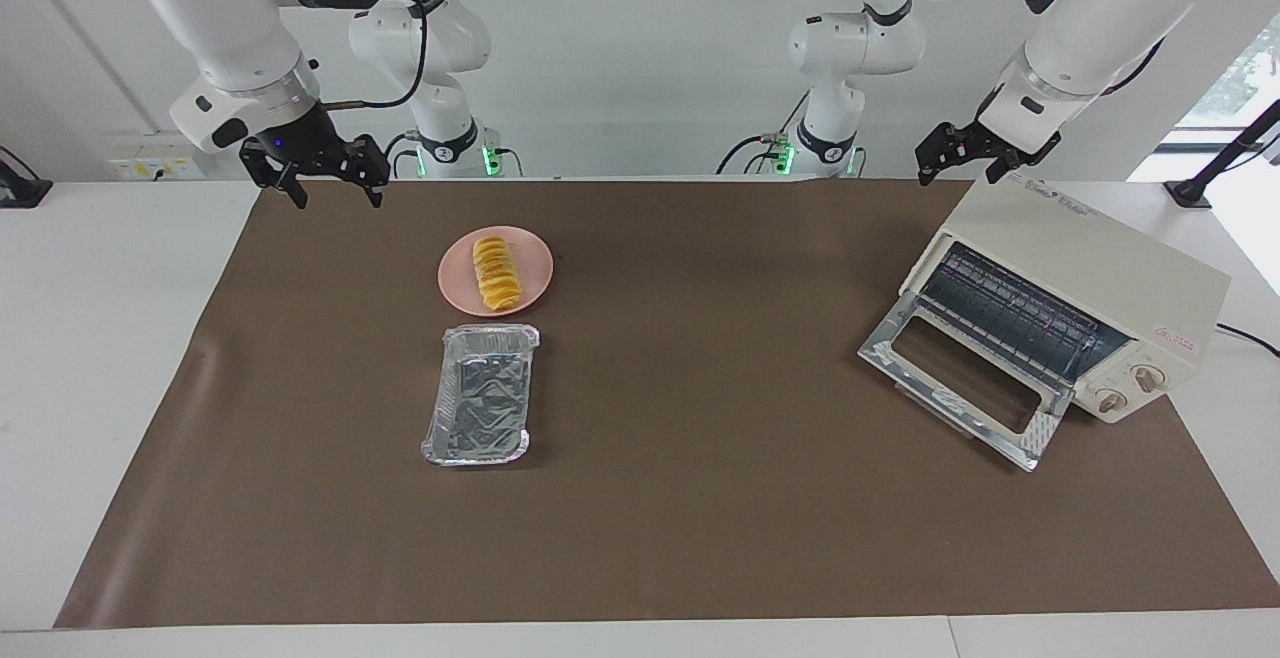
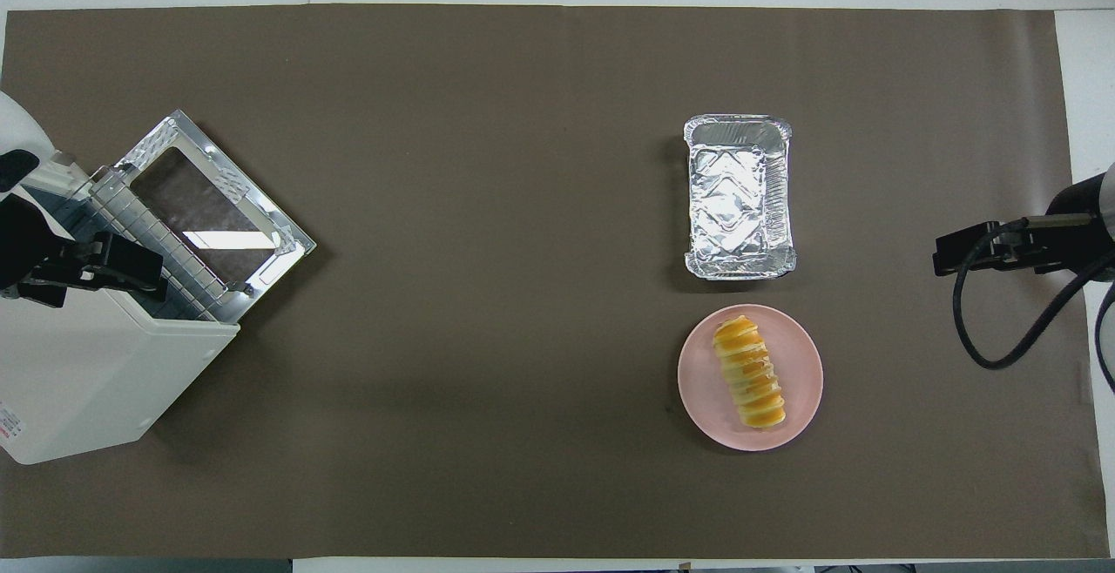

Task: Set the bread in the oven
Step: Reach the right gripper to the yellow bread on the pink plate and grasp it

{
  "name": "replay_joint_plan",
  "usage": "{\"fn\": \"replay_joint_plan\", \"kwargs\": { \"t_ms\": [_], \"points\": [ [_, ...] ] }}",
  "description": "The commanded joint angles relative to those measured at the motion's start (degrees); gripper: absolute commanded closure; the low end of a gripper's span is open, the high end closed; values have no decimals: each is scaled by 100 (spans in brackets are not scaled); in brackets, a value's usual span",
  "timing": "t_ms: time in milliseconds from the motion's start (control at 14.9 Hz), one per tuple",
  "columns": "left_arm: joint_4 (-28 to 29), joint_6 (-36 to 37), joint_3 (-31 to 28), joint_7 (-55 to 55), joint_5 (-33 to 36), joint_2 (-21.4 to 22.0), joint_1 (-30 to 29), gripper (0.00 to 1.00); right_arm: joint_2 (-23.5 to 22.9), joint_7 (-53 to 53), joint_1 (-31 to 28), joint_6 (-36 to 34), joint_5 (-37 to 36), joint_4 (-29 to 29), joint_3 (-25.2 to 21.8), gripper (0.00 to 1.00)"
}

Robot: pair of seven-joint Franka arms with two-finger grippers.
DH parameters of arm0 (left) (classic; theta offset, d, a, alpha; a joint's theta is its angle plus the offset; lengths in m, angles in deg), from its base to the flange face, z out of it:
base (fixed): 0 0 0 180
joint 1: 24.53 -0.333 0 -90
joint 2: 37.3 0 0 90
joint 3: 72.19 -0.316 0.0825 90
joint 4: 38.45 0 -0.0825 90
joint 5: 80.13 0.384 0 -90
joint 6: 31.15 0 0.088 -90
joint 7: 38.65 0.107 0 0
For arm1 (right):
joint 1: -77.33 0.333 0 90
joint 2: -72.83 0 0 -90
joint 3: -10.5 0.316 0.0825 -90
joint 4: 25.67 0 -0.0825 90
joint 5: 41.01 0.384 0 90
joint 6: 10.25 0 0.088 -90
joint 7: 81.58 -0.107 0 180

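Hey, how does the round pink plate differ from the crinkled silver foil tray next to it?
The round pink plate is smooth and shallow; the crinkled silver foil tray is rectangular with raised walls. The plate carries the golden ridged bread; the tray holds nothing. The plate lies nearer the robots than the tray. Both sit on the brown mat, toward the right arm's end.

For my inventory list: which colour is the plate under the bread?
Pink. The plate shows best in the overhead view.

Right gripper [image 1: 333, 185] raised, fingers spread apart; left gripper [image 1: 962, 153] raised, fingers apart; both arms wait.
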Motion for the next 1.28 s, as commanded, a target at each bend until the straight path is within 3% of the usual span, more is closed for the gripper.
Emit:
{"fn": "replay_joint_plan", "kwargs": {
  "t_ms": [0, 268, 537, 738, 1208],
  "points": [
    [109, -88, 16, 25, 75, 111, -23, 0, 12, 140, -119, -96, -72, -32, 67, 0],
    [109, -88, 16, 34, 75, 111, -23, 0, 144, 149, -110, -88, -71, 248, 67, 0],
    [109, -88, 16, 25, 75, 111, -23, 0, 512, 96, 73, 245, 86, 1143, 145, 0],
    [109, -88, 16, 34, 75, 111, -23, 0, 742, 96, 565, 789, 253, 2048, 137, 0],
    [109, -88, 16, 25, 75, 111, -23, 0, 584, -238, 1304, 2643, 324, 3534, 146, 0]
  ]
}}
